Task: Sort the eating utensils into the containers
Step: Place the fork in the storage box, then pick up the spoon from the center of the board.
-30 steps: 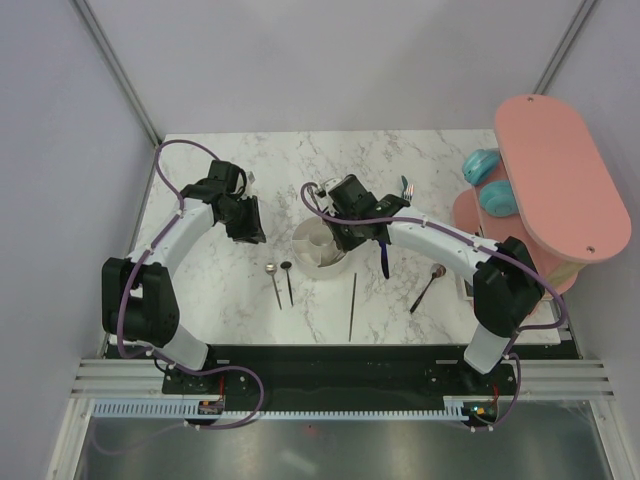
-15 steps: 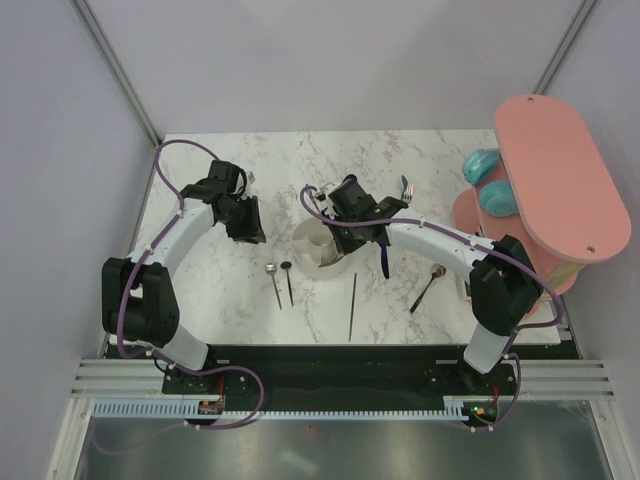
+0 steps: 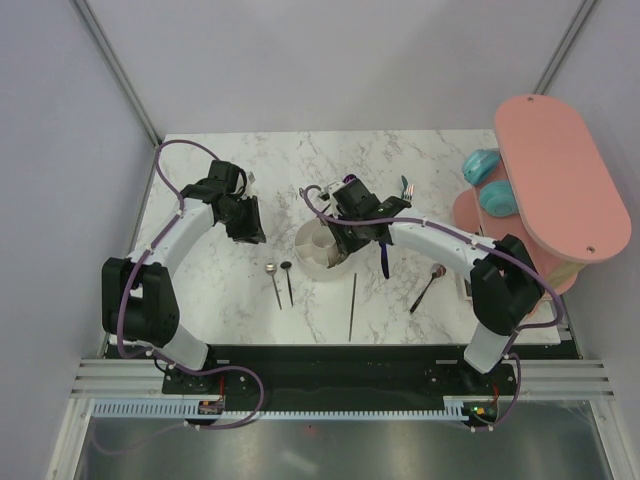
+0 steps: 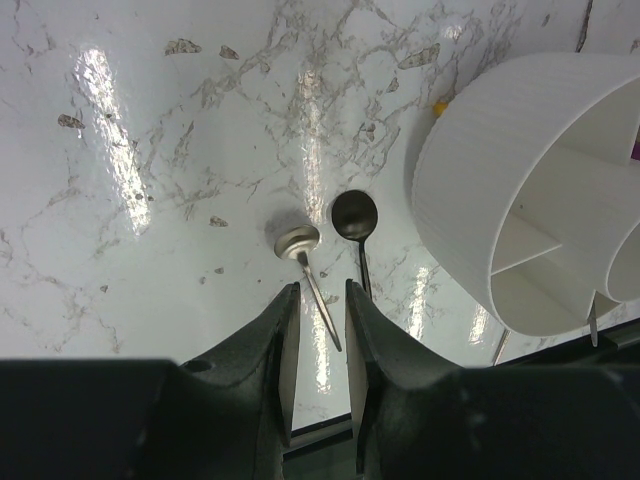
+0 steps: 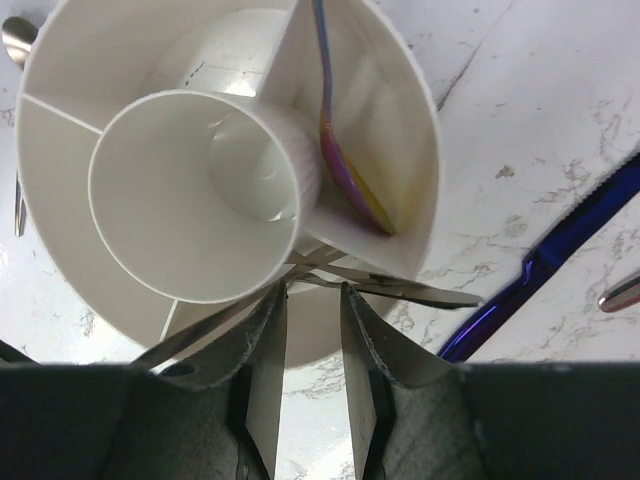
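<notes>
Right wrist view: the right gripper hangs parted and empty, pointing down over the white round plastic divided holder, which has a purple spoon in its 1 o'clock section. Left gripper, likewise parted and empty, hovers over a small silver spoon and a black spoon lying at the holder's 9 o'clock in its own view. Both look light, stiff and slick, so they likely want pinching mid-handle.

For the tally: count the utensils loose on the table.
8: silver spoon and black spoon left of the holder; black stick, blue-handled utensil and gold-bowled spoon to its near right; fork, teal-handled utensil and purple spoon farther back. Others may be hidden.
</notes>
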You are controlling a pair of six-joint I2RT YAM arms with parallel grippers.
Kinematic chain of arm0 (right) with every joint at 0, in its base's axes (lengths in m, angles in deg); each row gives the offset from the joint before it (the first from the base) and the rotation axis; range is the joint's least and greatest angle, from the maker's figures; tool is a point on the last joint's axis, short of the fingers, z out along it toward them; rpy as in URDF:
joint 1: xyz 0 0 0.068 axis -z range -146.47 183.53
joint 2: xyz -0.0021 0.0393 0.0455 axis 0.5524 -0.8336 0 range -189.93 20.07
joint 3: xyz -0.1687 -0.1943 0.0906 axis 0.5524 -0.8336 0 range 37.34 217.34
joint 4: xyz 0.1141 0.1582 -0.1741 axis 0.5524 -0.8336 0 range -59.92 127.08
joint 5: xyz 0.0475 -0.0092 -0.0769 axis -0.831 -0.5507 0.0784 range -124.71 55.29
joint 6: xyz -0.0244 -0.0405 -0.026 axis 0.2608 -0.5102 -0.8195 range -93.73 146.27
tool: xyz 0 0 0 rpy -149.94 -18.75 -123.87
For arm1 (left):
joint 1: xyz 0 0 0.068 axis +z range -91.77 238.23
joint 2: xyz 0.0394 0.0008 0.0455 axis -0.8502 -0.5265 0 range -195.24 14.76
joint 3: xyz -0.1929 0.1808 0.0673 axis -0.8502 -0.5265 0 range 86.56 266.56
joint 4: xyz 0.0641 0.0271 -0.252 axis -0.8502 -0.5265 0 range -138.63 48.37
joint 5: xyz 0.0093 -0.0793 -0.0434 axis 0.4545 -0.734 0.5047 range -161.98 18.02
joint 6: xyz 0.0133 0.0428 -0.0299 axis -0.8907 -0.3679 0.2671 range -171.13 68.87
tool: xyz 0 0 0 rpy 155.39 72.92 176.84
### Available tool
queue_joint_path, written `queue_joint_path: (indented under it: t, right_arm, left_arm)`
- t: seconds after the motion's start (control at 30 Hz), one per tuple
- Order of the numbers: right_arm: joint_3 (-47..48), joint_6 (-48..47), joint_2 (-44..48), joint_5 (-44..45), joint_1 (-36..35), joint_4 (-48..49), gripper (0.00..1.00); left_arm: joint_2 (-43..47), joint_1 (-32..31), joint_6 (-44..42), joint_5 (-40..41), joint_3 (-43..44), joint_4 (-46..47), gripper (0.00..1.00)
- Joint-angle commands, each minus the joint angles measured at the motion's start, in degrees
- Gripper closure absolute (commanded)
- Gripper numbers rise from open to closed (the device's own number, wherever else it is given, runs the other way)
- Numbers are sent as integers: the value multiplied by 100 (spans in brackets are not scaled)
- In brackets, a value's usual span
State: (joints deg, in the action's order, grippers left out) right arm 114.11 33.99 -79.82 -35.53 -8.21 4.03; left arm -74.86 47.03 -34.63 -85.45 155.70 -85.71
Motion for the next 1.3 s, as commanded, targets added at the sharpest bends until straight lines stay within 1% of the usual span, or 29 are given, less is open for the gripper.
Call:
queue_joint_path:
  t: [0.0,0.3,0.33,0.37,0.4,0.47,0.5,0.67,0.7,0.73,0.93,1.03,1.1,1.27]
  right_arm:
    - [83,18,462,47,139,159,65]
    - [628,97,805,336,561,212,64]
    - [681,124,831,354,622,203,62]
    - [690,141,884,389,649,221,55]
    - [699,168,910,555,701,221,50]
    - [673,272,989,705,781,230,50]
    - [629,325,1025,758,868,230,47]
    - [400,686,1244,767,1211,247,45]
    - [295,878,1288,811,1325,265,41]
    - [242,984,1315,951,1378,274,40]
    - [-162,1433,1508,864,1800,168,40]
    - [-294,1521,1605,917,1879,63,39]
    - [-373,1539,1623,917,1906,-34,40]
    - [-540,1565,1631,917,1924,-201,39]
  left_arm:
    - [-55,39,126,-6,205,48,69]
    - [-29,39,188,-59,152,92,69]
    - [-37,39,188,-67,152,101,69]
    - [-29,39,197,-76,143,110,68]
    - [-29,39,197,-94,117,110,68]
    - [-37,39,214,-111,99,136,67]
    - [-29,39,232,-129,64,145,67]
    - [-29,39,267,-86,-24,154,66]
    - [15,39,267,-50,-50,154,66]
    - [24,39,276,2,-59,171,66]
    - [59,48,328,-67,-129,180,66]
    - [94,39,381,-146,-278,180,65]
    - [68,39,381,-217,-444,163,63]
    - [-3,39,469,-428,-814,162,63]
